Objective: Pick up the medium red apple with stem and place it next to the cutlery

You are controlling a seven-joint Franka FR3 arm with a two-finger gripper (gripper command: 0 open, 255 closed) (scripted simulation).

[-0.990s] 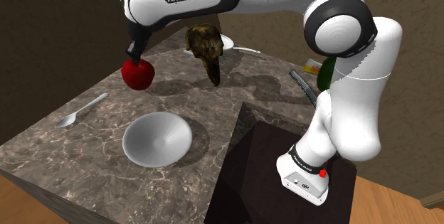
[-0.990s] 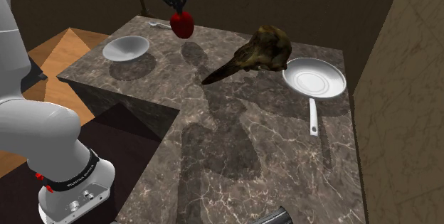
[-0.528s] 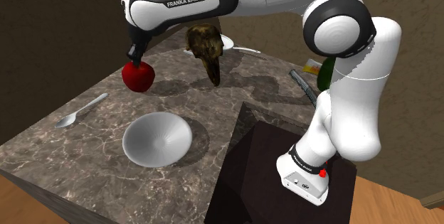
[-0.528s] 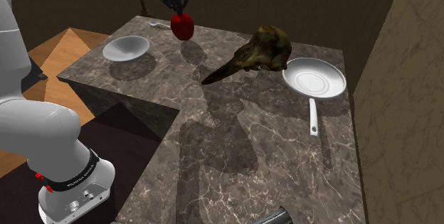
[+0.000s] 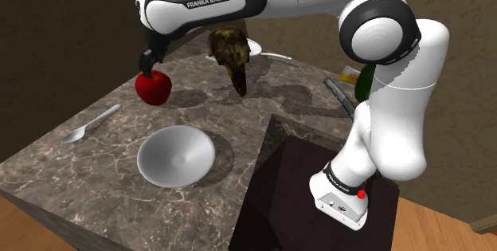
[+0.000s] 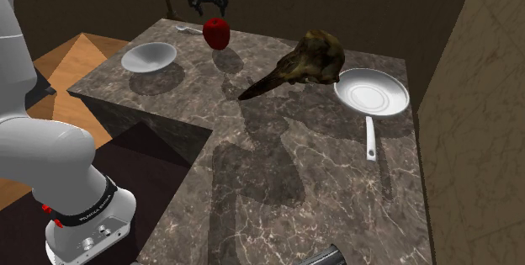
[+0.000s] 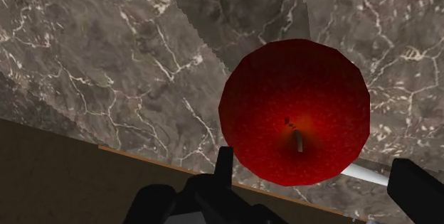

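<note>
The black pincer (image 6: 209,4) was held open just above the round red stemmed apple (image 6: 216,32), its fingers (image 7: 225,164) kept clear of it.

From the shoulder camera we look down from beside and behind the stand (image 5: 295,170), over the marble counter (image 5: 95,154), with the bowl (image 5: 175,155) nearest us. From the second exterior camera we look down from high over the counter's opposite end, the same bowl far off. Both share the apple (image 5: 154,87). The wrist camera looks straight down, close over that apple.
</note>
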